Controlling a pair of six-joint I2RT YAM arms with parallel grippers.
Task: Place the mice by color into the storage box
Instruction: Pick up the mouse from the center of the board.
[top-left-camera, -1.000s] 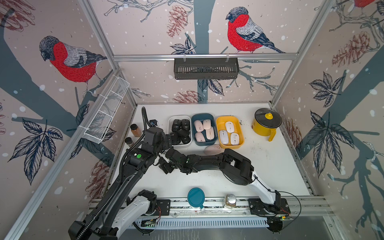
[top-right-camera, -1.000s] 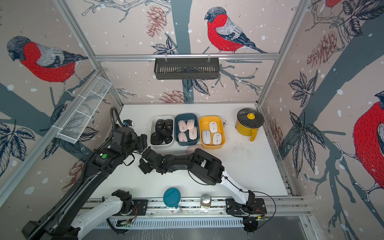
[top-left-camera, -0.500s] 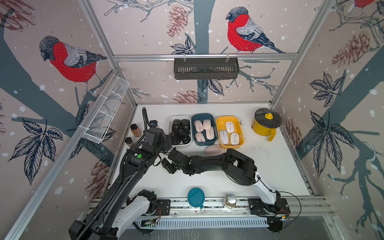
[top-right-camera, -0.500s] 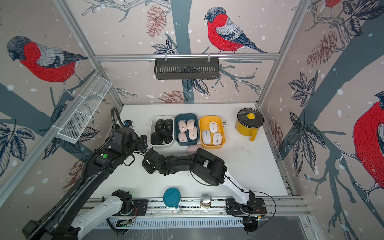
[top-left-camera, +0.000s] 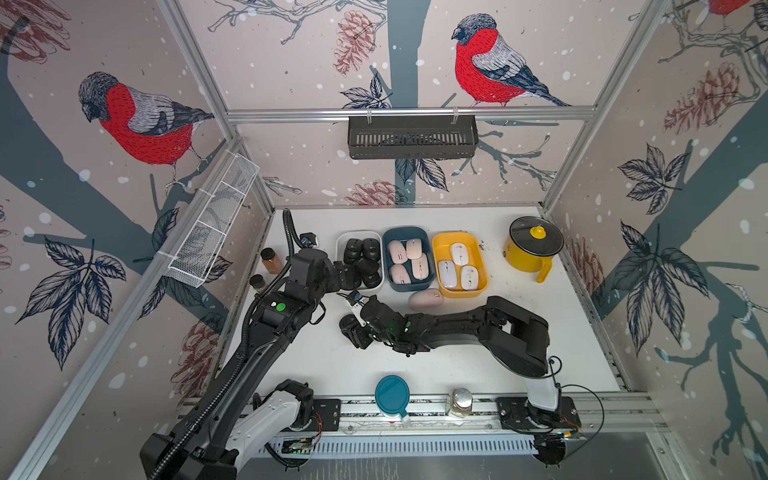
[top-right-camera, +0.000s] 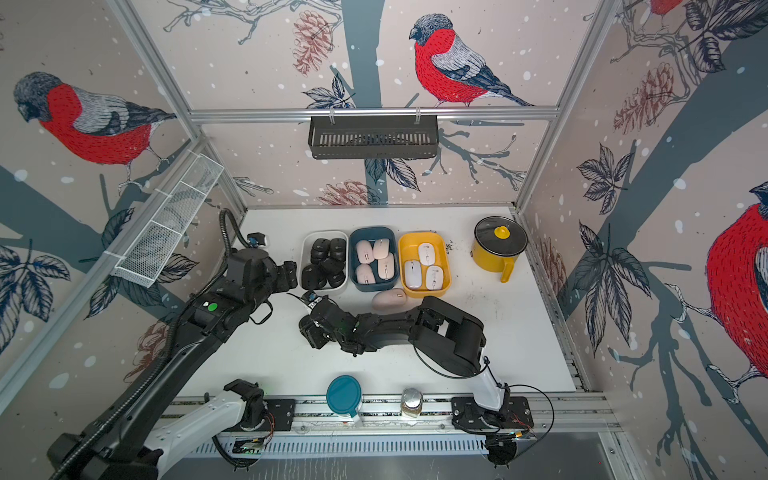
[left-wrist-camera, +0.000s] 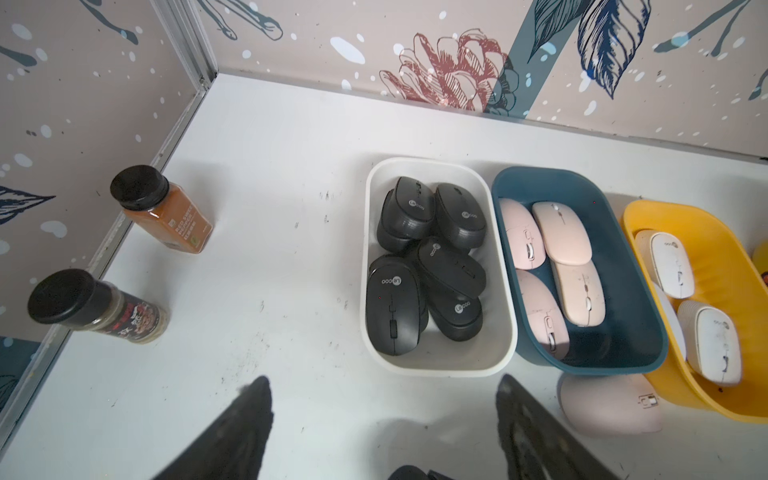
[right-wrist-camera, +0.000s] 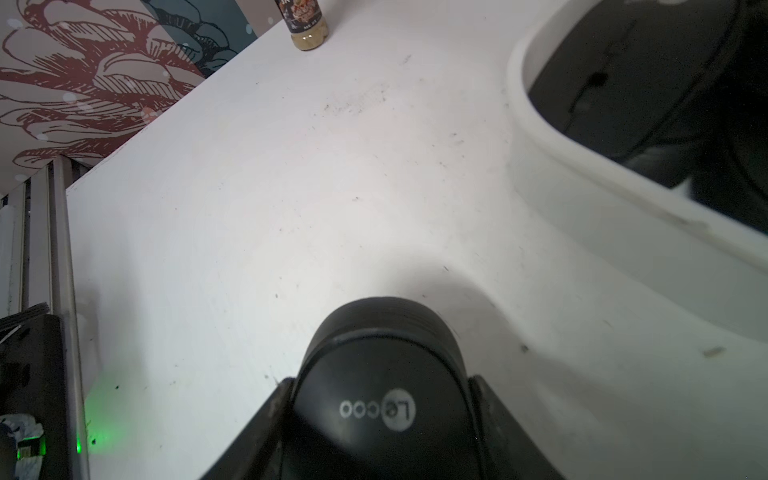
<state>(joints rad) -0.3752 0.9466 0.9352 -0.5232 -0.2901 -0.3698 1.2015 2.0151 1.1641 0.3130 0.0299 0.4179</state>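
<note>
Most of the sorting appears to be done. A row of three bins is seen at the far side of the table (top-left-camera: 582, 324). Several black mice (left-wrist-camera: 395, 307) are piled in the white bin (left-wrist-camera: 436, 365) on the left, four pink mice (left-wrist-camera: 569, 232) are laid in the blue bin (left-wrist-camera: 615, 361) in the middle, and at least three white mice (top-left-camera: 459, 253) are laid in the yellow bin (left-wrist-camera: 681, 395) on the right. Two mice are seen outside the bins. One black mouse (right-wrist-camera: 374, 353) is clamped by its sides in the right gripper (right-wrist-camera: 380, 386), low over the table on the near side of the white bin and apart from its rim; whether it is lifted clear of the surface cannot be told. A loose pink mouse (top-left-camera: 426, 298) lies on the table just near of the blue and yellow bins, where the two meet. The left gripper (left-wrist-camera: 382, 386) is held spread and empty, near the near left side of the white bin. By this judgement, what is left is for the black mouse to be dropped in the white bin and the pink one in the blue bin.
</note>
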